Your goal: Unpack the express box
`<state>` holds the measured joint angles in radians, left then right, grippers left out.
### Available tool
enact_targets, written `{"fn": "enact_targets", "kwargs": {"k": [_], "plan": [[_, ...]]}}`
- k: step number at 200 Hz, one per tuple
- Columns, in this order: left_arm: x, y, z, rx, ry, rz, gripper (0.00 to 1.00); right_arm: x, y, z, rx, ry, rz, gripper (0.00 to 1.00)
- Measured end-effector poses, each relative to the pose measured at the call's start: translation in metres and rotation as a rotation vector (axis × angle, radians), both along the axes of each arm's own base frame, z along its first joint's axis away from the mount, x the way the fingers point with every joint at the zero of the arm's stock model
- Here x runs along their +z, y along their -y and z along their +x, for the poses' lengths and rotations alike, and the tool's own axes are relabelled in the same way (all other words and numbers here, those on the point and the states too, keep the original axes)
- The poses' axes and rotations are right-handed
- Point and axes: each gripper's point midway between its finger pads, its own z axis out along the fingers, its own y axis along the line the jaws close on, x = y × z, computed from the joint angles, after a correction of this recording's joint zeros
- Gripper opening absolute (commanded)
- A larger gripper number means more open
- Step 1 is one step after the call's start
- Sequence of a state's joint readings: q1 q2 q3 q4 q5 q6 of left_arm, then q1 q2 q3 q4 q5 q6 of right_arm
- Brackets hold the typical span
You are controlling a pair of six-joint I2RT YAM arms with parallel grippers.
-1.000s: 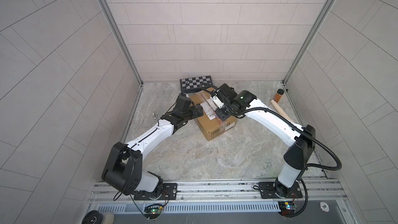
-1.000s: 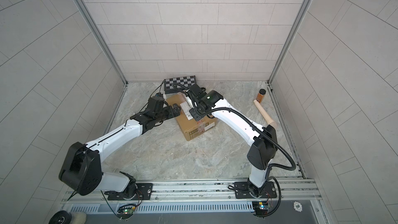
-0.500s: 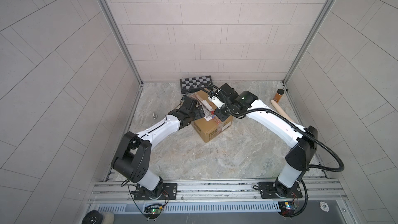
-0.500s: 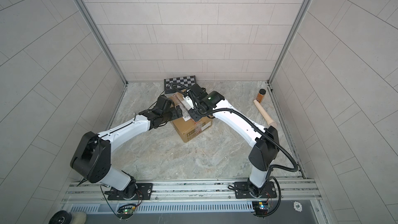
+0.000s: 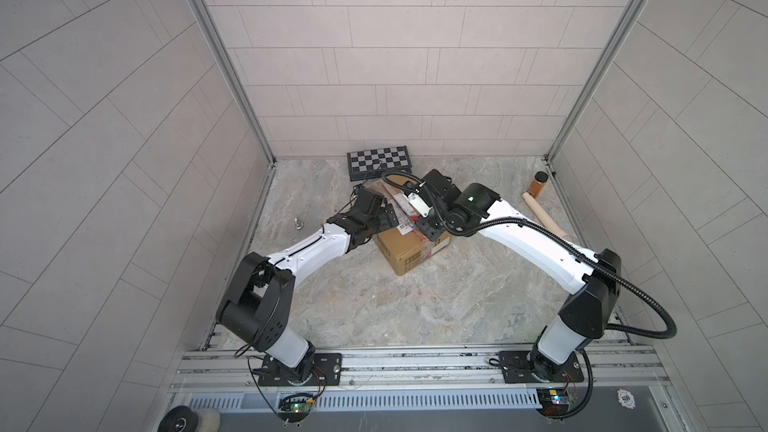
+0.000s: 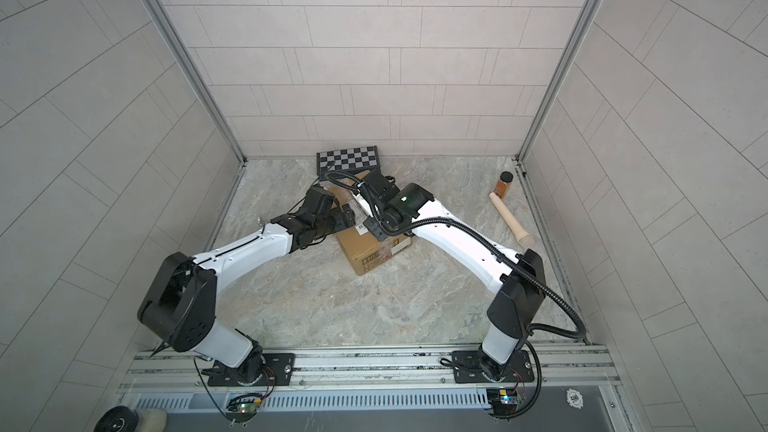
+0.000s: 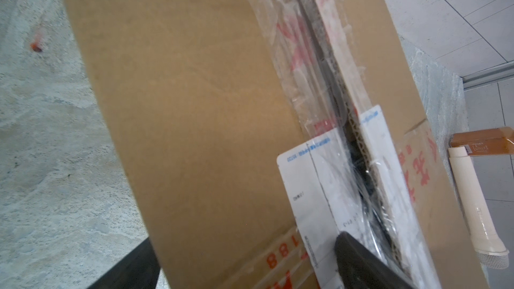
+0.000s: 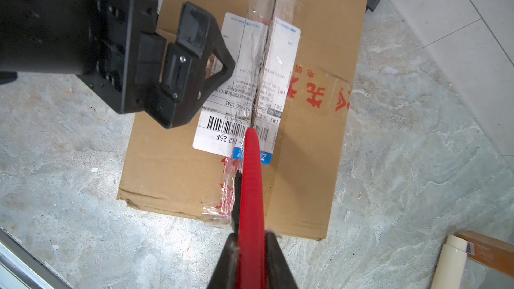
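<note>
— Red tool (image 8: 251, 179): did we have it?
— We did. Our right gripper (image 8: 251, 241) was pinched narrow on it, its tip over the parted seam of the box (image 8: 303, 140), at the label (image 8: 219, 137).
— And our left gripper (image 7: 243, 243)?
— Spread wide and empty. We saw one finger (image 7: 358, 257) over the label by the seam, the other off the box's side.
— Where was the box?
— On the floor (image 5: 415, 309), mid-back, just before the checkered board (image 5: 380, 162), well apart from the cream roller (image 5: 542, 213).
</note>
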<state>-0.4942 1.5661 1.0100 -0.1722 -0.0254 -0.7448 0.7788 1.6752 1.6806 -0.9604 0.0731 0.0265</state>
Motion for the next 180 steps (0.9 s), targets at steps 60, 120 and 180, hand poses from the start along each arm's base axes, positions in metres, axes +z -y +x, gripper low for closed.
{"fn": "enact_targets", "kwargs": {"k": [60,120,180], "plan": [[-0.003,0.0,0.001,0.01,0.006,-0.012,0.98,-0.001,-0.004,0.002,-0.004,-0.007,-0.012,0.0],[-0.008,0.005,0.007,0.021,0.015,-0.031,0.98,0.002,0.001,0.004,-0.029,-0.031,-0.061,0.0],[-0.009,0.006,0.008,0.029,0.019,-0.043,0.97,0.013,0.008,-0.007,-0.017,-0.014,-0.066,0.0]]}}
